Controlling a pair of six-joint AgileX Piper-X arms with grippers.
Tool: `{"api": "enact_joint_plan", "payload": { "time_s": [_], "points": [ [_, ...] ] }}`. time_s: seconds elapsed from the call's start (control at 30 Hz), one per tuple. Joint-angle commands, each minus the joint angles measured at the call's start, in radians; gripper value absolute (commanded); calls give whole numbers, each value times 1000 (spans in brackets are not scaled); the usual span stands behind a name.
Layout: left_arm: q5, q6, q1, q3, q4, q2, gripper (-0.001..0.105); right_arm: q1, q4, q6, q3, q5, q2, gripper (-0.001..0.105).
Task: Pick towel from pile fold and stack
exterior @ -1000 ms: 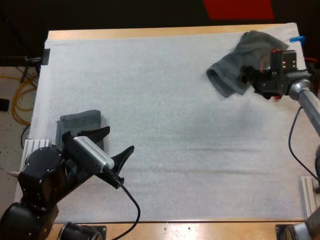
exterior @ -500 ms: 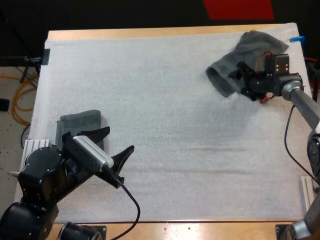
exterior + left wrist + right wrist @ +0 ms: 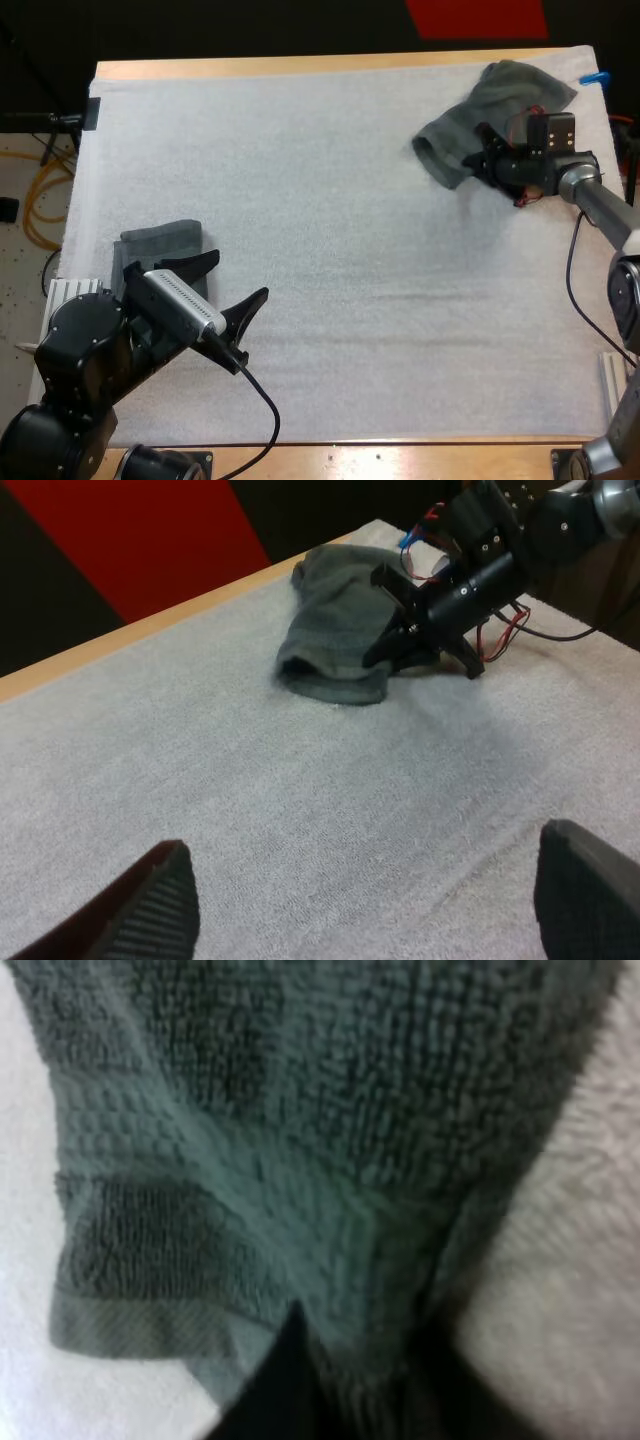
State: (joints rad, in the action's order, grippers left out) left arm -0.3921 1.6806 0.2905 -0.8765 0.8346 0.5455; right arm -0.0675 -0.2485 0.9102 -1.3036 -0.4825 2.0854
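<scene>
Towel (image 3: 452, 150), crumpled and dark grey-green, lies at the far right corner of the white mat (image 3: 330, 250), with the right pincer (image 3: 483, 155) pressed into its right side; that pincer is clamped on the cloth. A folded towel (image 3: 160, 243) sits at the mat's near left edge. Just beside it the left pincer (image 3: 240, 276) hangs spread wide apart and holding nothing, over the mat on the wooden desk (image 3: 300, 66).

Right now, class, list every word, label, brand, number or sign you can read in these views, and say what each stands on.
There are none to read: no words, labels, numbers or signs show on the crumpled towel, the folded towel or the mat.
</scene>
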Motion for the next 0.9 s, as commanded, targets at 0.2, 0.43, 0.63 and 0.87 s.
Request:
{"api": "enact_joint_plan", "payload": {
  "time_s": [0.2, 0.43, 0.63, 0.87],
  "points": [
    [-7, 28, 3, -6, -10, -1, 67, -7, -15, 198, -12, 66, -90, 0],
    [-7, 28, 3, -6, -10, -1, 67, -7, -93, 454, -12, 143, -291, 0],
    [-7, 28, 3, -6, -10, -1, 67, -7, -216, 645, -12, 211, -507, 0],
    [-7, 28, 3, -6, -10, -1, 67, -50, -423, 649, -12, 205, -704, 0]
  ]
}}
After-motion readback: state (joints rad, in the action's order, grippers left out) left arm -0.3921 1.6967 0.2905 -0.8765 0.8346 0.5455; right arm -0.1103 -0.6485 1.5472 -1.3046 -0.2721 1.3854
